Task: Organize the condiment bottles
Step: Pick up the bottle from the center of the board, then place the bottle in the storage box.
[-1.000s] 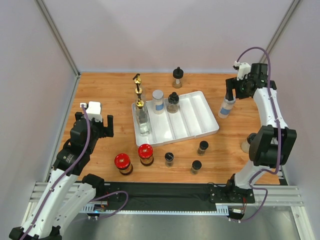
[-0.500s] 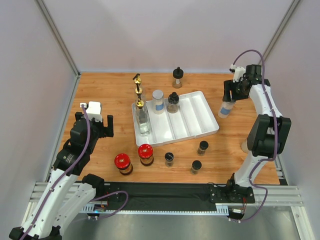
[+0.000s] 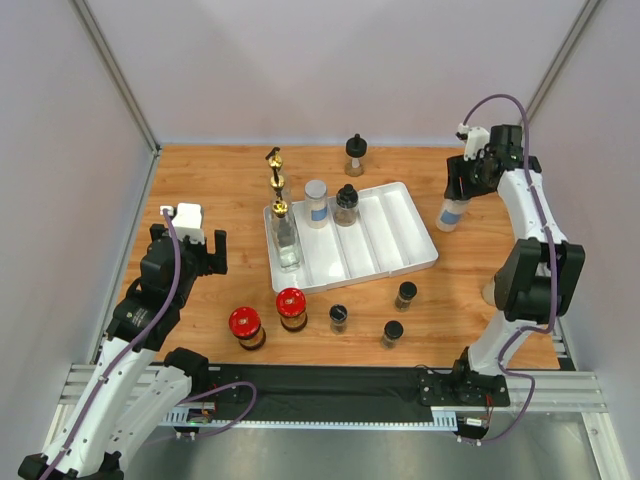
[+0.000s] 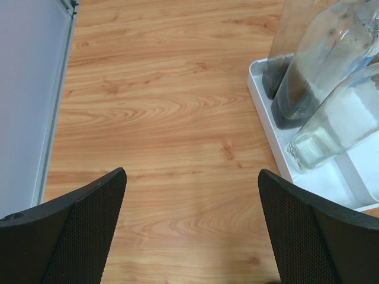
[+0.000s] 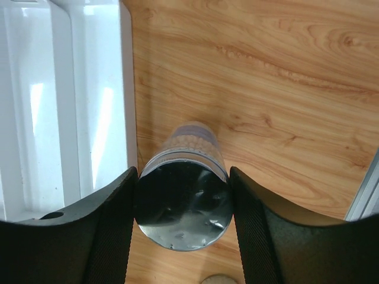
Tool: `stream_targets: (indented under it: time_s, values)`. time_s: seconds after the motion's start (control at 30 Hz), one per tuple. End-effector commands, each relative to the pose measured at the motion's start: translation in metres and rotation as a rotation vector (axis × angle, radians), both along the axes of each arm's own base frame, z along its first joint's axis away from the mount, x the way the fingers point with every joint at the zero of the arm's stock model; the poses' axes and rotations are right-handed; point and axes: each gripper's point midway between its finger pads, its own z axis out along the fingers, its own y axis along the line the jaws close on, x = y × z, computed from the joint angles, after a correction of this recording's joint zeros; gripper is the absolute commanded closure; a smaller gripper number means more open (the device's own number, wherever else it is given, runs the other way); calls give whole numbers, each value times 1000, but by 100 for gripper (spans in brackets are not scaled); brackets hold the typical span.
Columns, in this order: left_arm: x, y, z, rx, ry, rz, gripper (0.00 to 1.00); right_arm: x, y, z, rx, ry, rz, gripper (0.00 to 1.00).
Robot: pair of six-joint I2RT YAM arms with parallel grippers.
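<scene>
Right tool (image 5: pixel 183 198) pinching silver-lidded jar (image 5: pixel 182 222) at 3 o'clock of tray (image 5: pixel 127 89). Lift vertically, clear the rim. Left tool (image 4: pixel 192 228) spread, idle.

This is a robotics lab cell, not a kitchen. Two white-and-black arms, the left arm (image 3: pixel 150 290) and the right arm (image 3: pixel 535 225), are mounted on an aluminium rail (image 3: pixel 580 385) at the near edge of a wooden tabletop (image 3: pixel 220 190), with purple cables (image 3: pixel 500 98) looping along them. Plain pale wall panels (image 3: pixel 330 70) in metal framing box the tabletop in on three sides. The only household goods are props: condiment bottles (image 3: pixel 291 303) and a white divided tray (image 3: pixel 400 225) on bare wood, and a silver-lidded jar (image 5: pixel 182 204) seen between black jaws by a wrist camera.
</scene>
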Motion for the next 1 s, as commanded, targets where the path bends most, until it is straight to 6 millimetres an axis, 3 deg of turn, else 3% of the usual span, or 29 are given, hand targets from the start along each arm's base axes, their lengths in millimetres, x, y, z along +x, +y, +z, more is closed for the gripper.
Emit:
stream_targets:
  time_s: [0.0, 0.13, 0.4, 0.47, 0.67, 0.87, 0.97]
  values:
    - [3, -3, 8, -6, -33, -13, 0, -1, 20, 89, -32, -225, 53, 94]
    - [3, -3, 7, -5, -30, -13, 0, -11, 49, 111, -22, -263, 118, 95]
    - [3, -3, 7, -3, -29, -12, 0, -39, 162, 130, 2, -284, 376, 96]
    - [3, -2, 8, -3, -32, -11, 0, -47, 192, 127, 24, -258, 447, 96]
    - [3, -1, 8, -2, -31, -6, 0, -63, 253, 123, 65, -230, 588, 96]
    - [3, -1, 8, -2, -31, -6, 0, -76, 303, 108, 59, -199, 699, 96]
    - [3, -1, 8, -2, -35, -3, 0, -74, 321, 100, 51, -192, 725, 96]
